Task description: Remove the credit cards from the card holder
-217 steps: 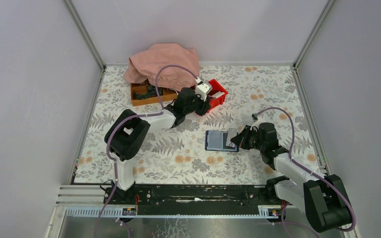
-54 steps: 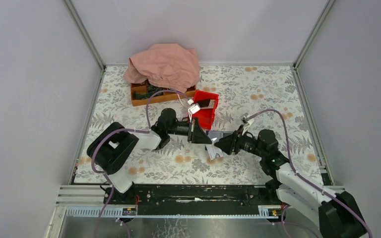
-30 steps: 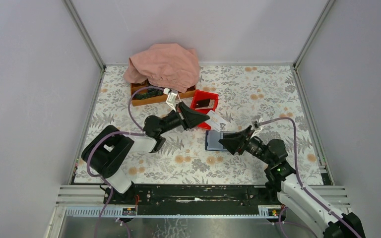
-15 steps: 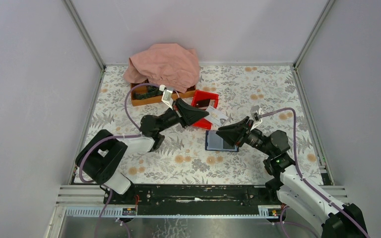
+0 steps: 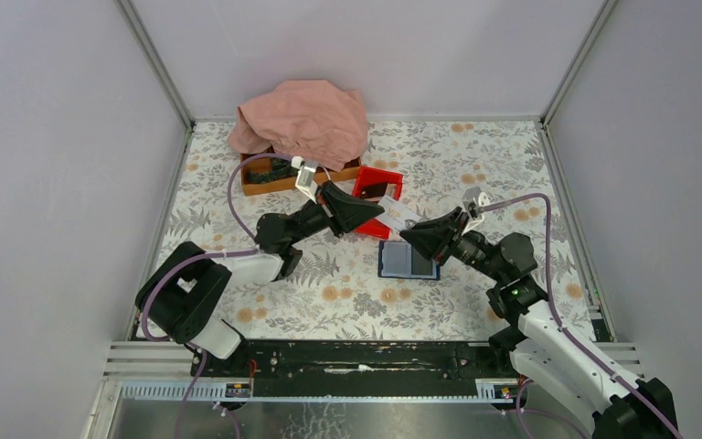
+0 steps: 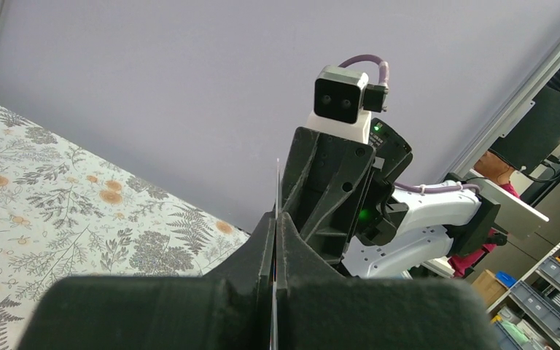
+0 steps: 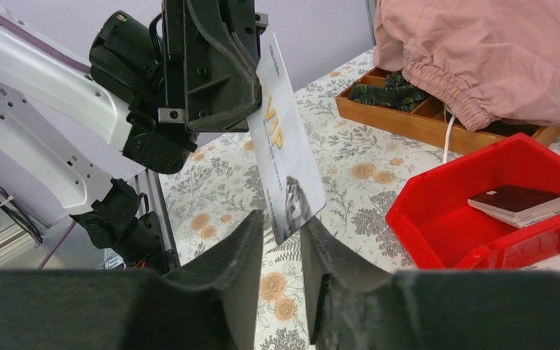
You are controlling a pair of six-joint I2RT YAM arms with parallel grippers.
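The left claw [image 7: 248, 102] is clenched on a silvery credit card [image 7: 286, 157] held in the air, the right claw [image 7: 283, 222] stands released, parted around its lower corner, and the card holder [image 5: 409, 260] lies open on the worktop [image 5: 329, 293] beneath.

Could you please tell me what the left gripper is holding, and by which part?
The left gripper pinches a credit card by one edge.

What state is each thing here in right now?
Card: in the air, off the table.
Left gripper: shut on the card.
Right gripper: open, jaws either side of the card's lower edge.
Card holder: open, flat on the table.
Red bin: holds a dark flat stack.
Wooden tray: partly covered by pink cloth.
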